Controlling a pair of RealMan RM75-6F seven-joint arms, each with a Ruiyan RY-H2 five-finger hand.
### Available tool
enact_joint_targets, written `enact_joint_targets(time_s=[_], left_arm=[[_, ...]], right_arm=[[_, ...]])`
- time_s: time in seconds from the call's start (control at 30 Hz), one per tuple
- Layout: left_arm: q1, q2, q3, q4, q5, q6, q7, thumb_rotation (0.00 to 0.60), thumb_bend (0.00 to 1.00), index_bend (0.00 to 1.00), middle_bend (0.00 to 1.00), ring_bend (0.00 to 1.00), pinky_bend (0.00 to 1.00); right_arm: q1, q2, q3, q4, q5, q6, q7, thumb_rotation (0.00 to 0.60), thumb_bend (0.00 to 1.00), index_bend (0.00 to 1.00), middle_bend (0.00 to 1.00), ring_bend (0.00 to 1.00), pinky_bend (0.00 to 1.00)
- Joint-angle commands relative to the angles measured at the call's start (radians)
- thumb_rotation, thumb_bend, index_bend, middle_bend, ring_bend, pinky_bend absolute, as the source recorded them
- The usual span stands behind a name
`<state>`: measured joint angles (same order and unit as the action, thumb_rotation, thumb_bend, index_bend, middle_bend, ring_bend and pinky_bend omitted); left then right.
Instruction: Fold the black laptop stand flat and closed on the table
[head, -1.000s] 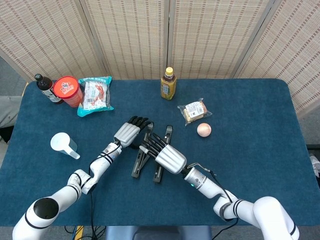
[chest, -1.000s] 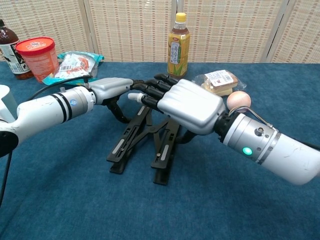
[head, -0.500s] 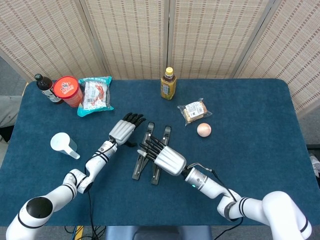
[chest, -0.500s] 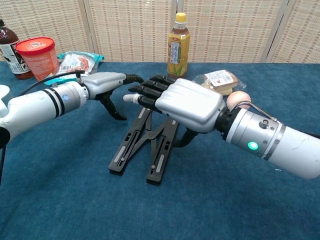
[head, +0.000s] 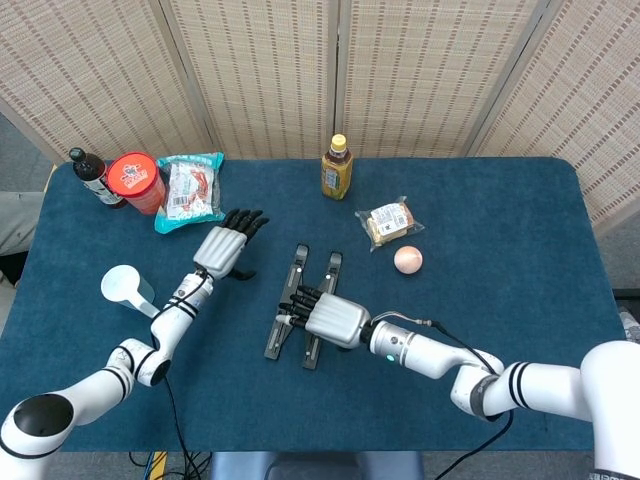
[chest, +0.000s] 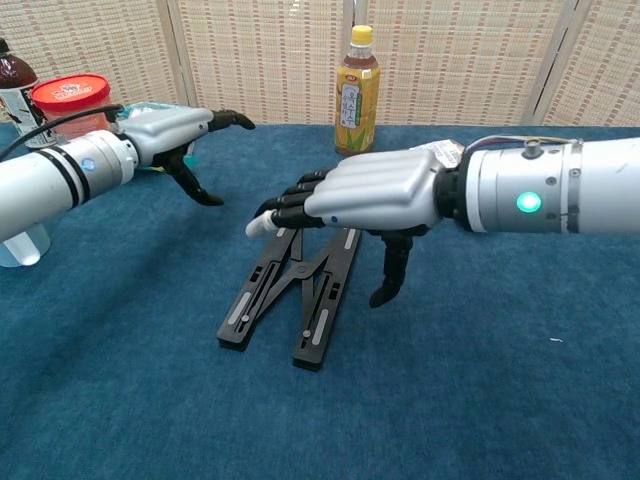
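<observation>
Laptop stand (head: 305, 303) lies narrower; left robot hand (head: 222, 246) withdrew, right robot hand (head: 325, 315) hovers, both spread empty.

Setting: indoor robot test area, lab-type staging rather than a home or shop. Evidence: bench (head: 520, 300) covered edge to edge in plain dark blue cloth; woven-reed folding screen (head: 330, 70) closes off the whole back, panels hinged at angles; grey floor visible past the left bench corner. Assorted unrelated props set out along the far side: yellow-capped tea bottle (head: 337, 168), dark bottle (head: 92, 175), red cup-noodle tub (head: 136, 183), snack bag (head: 190, 190), wrapped bun (head: 388, 222), white scoop (head: 128, 291). Cables trail off the front bench edge
</observation>
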<state>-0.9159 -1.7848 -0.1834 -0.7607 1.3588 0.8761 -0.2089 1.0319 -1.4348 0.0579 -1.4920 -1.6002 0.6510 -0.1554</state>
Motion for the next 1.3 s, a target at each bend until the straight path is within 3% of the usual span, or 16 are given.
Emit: enact_joint_targets(time_s=[0.03,0.37,1.3], left_arm=[[0.011,0.014,-0.007,-0.018,-0.013,0.002,0.015,0.6,0.13,0.07,0.04,0.0,0.0],[0.039,0.042,-0.012,-0.052,-0.031,0.014,0.034,0.6,0.13,0.07,0.04,0.0,0.0],[0.066,0.049,-0.015,-0.042,-0.042,0.012,0.024,0.6,0.13,0.07,0.04,0.0,0.0]], right_arm=[[0.048,0.006,0.008,-0.003,0.036,-0.068,0.011,0.6,0.0,0.0,0.0,0.0,0.0],[0.132,-0.069,-0.001,0.118,0.038,-0.17,-0.004,0.6,0.0,0.0,0.0,0.0,0.0],[0.253,-0.175,-0.069,0.31,-0.047,-0.201,0.208,0.6,0.0,0.0,0.0,0.0,0.0]])
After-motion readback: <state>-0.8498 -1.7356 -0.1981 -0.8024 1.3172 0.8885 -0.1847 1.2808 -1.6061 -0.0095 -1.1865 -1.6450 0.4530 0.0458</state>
